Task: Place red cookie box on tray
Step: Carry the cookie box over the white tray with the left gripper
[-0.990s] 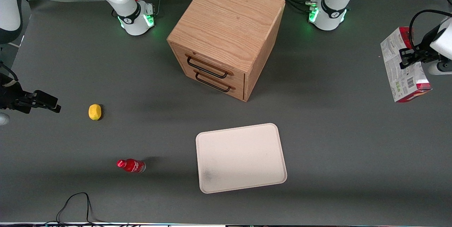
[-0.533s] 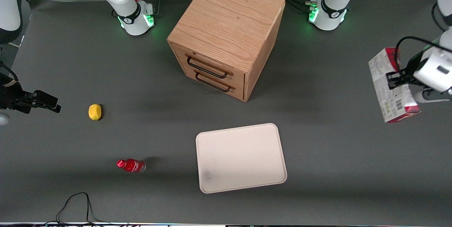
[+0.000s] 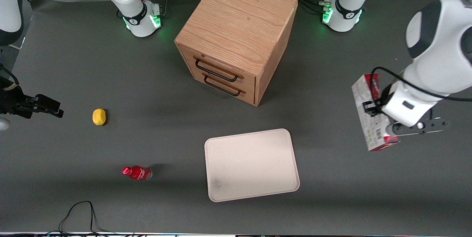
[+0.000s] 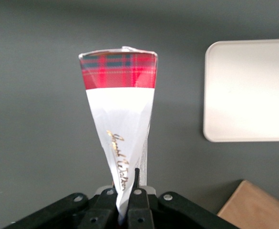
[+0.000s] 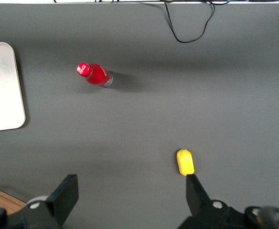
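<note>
The left arm's gripper hung above the bare table toward the working arm's end, clamped on the red cookie box and holding it clear of the surface. In the wrist view the fingers pinched the carton's narrow edge, the tartan end pointing away from the camera. The tray lay empty, well apart, at about eight o'clock from the box in the front view. To do the carry well, the arm would likely need to travel level until the carton sat wholly over the tray, then lower it flat before letting go, since a thin-edge grip could let it swing. Nothing stood on that path. The wooden cabinet sat at about twelve o'clock from the tray; a red bottle and a lemon lay toward the parked arm's end.
</note>
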